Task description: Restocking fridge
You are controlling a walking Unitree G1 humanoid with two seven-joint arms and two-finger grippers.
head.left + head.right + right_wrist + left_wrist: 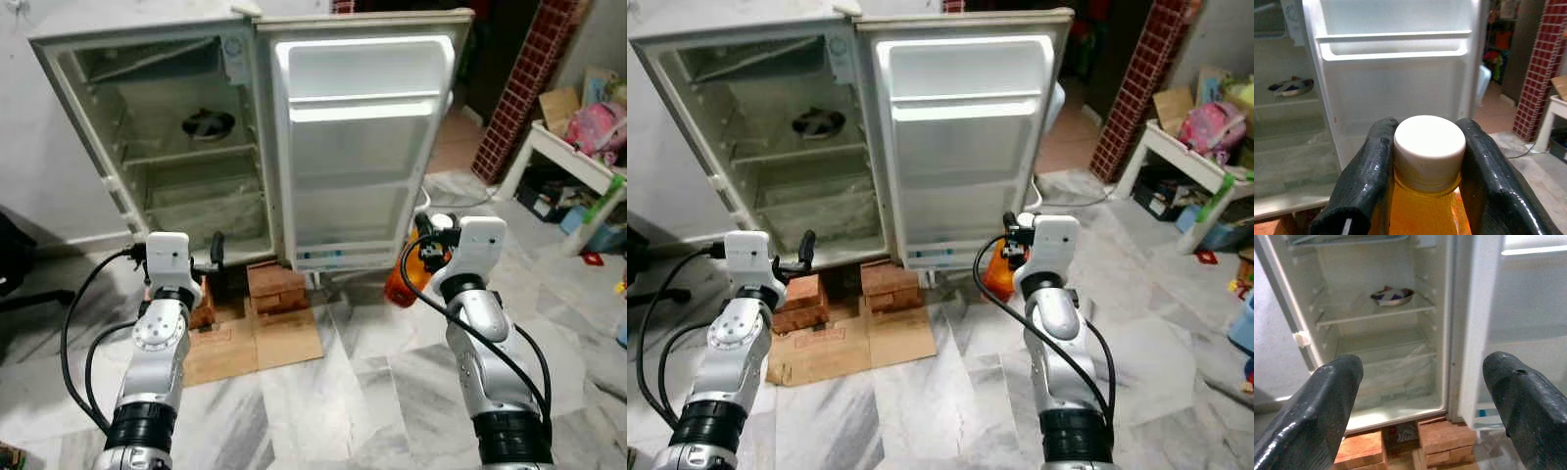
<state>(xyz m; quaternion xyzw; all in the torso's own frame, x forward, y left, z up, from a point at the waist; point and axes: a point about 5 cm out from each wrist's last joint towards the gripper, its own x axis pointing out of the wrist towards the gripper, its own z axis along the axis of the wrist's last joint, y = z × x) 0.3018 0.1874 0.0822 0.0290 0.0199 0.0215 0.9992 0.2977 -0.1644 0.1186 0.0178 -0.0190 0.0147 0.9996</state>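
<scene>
Jaws of the left gripper (1420, 401) are spread wide with nothing between them, and they point at the open fridge (186, 147), toward its lower part. Inside, on the middle shelf (1371, 313), sits a small bowl (1392, 295); below it the drawer (1391, 372) looks bare as far as I can see. Under the fridge are bricks (277, 284) and flat cardboard (255, 343) on the floor. To the right the door (362, 147) stands swung fully open, with its racks (1396, 49) facing the robot. Further right, the right gripper (1425, 161) has its jaws pinching a bottle (1425, 215) of orange liquid just under the white cap (1429, 147), one finger at each side of the neck. The bottle stands upright, so its long axis is vertical. It is held low, in front of the bottom edge of the door. The door racks lie ahead and higher than the cap. I judge the right arm is the nearer one to the door, so the coming move needs the bottle raised and carried forward, kept upright, to clear the rack's front rail.
</scene>
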